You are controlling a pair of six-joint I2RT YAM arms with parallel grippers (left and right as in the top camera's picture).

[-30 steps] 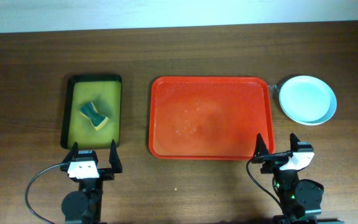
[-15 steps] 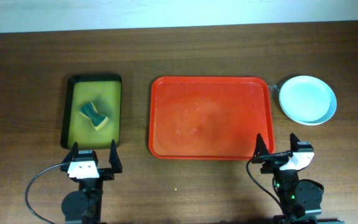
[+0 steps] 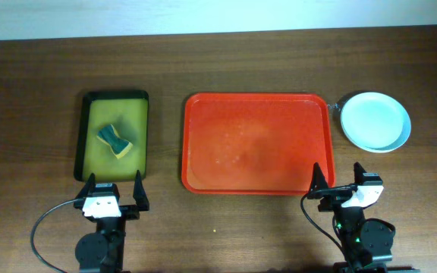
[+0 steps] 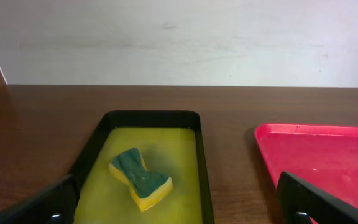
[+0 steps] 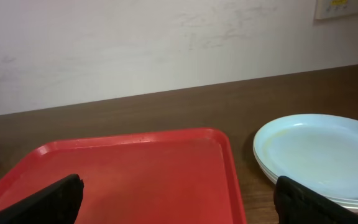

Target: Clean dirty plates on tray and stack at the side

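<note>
The red tray (image 3: pixel 203 106) lies mid-table with nothing on it; it also shows in the right wrist view (image 5: pixel 104 149) and the left wrist view (image 4: pixel 278 134). The plates (image 3: pixel 375 120) sit stacked on the table just right of the tray, pale blue one on top, with white rims under it in the right wrist view (image 5: pixel 322 155). My left gripper (image 3: pixel 113 189) is open and empty near the front edge, below the yellow-green tray. My right gripper (image 3: pixel 344 180) is open and empty at the red tray's front right corner.
A black-rimmed yellow-green tray (image 3: pixel 89 144) at the left holds a green-and-yellow sponge (image 3: pixel 115 141), also in the left wrist view (image 4: pixel 140 177). A pale wall runs behind the table's far edge.
</note>
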